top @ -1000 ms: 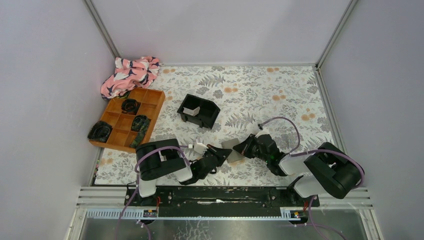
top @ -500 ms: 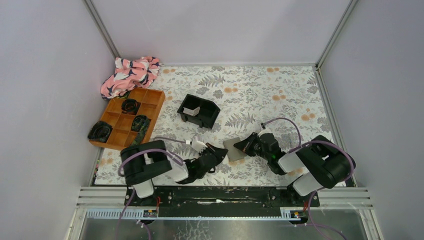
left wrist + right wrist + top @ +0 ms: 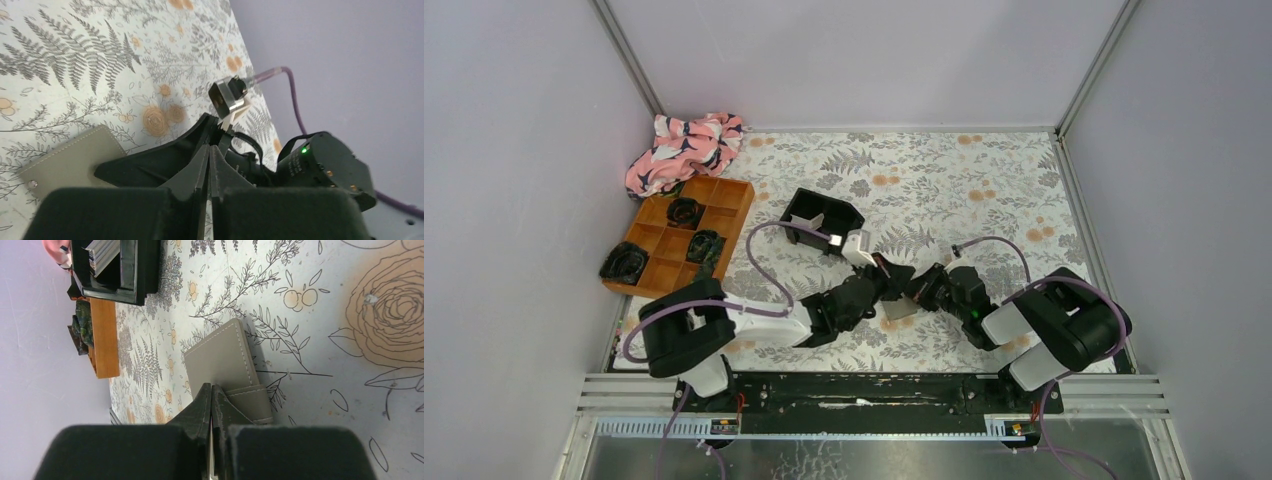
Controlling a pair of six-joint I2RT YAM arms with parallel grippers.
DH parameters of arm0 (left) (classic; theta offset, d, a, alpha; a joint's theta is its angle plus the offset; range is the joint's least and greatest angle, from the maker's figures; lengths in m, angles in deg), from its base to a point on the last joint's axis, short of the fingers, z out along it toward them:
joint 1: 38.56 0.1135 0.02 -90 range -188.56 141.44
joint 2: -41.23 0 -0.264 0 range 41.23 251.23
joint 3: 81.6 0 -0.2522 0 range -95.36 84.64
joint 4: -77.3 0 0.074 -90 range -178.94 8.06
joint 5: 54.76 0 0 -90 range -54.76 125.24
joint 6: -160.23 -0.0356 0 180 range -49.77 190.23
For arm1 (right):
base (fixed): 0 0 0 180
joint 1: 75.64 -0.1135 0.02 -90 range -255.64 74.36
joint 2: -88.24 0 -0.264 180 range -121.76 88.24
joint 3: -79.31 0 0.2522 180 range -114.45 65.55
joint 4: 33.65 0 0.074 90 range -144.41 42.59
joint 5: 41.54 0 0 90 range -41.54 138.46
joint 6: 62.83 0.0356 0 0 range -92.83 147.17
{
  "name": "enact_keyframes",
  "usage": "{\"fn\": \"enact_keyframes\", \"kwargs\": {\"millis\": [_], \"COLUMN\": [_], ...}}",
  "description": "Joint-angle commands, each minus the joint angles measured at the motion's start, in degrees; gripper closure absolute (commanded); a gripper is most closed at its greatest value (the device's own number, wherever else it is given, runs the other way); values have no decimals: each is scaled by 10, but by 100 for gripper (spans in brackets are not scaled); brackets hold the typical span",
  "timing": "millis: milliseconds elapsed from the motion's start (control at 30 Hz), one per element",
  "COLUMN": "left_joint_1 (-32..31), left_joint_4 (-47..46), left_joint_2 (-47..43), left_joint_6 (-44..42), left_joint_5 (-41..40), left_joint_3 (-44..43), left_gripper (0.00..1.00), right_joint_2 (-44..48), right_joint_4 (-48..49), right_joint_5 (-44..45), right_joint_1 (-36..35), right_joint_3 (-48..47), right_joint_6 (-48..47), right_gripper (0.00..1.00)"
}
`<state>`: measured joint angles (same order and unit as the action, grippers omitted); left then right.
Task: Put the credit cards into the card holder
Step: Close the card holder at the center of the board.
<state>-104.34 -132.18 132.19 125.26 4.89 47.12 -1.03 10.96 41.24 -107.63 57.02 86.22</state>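
The grey-taupe card holder [image 3: 896, 308] lies closed on the floral cloth, its strap [image 3: 250, 402] wrapped over one edge. My right gripper [image 3: 211, 386] is shut, its tips resting against the card holder [image 3: 220, 357] beside the strap. My left gripper [image 3: 209, 146] is shut with nothing visible between its fingers. It hovers right next to the right gripper [image 3: 921, 290], with the card holder [image 3: 75, 155] off to its left. The credit cards [image 3: 807, 221] stand pale in the black tray [image 3: 849, 235], and the right wrist view shows these cards [image 3: 102, 247] at its top left.
An orange compartment tray [image 3: 724, 182] with dark items sits at the left, a pink patterned cloth [image 3: 686, 148] behind it. Grey walls close in on three sides. The two arms crowd the near centre of the cloth.
My left arm has lifted and turned near the centre, bringing its gripper up beside the right gripper over the card holder. The right gripper has barely moved.
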Motion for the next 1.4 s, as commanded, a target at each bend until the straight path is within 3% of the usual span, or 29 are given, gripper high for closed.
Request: {"fn": "enact_keyframes", "kwargs": {"millis": [0,100,167,267,400,633,967,1167,1267,1367], "left_joint_1": [9,14,11,17,22,24,30,30,32,29], "left_joint_4": [12,48,141,118,94,99,116,109,84,135], "left_joint_2": [62,174,255,310,271,97,-6,50,116,211], "left_joint_6": [-40,-30,-3,71,102,109,27,7,3,-22], "left_joint_5": [67,141,155,155,123,-2,-21,9,58,133], "left_joint_3": [-29,-91,-150,-117,-63,18,-3,-35,-60,-138], "left_gripper": [94,99,100,100,100,99,99,99,100,100], "right_joint_2": [-40,-42,-47,-46,-33,-30,-22,-10,-13,-23], "right_joint_4": [-158,-157,-152,-152,-163,-170,-176,-182,-182,-172], "right_joint_5": [67,67,65,60,61,58,65,67,67,65], "right_joint_1": [20,21,21,21,21,21,21,21,21,21], "right_joint_3": [34,35,34,33,33,28,31,28,27,28], "right_joint_6": [-43,-44,-42,-44,-46,-49,-52,-49,-49,-49], "right_gripper": [100,100,100,100,100,100,100,100,100,100]}}
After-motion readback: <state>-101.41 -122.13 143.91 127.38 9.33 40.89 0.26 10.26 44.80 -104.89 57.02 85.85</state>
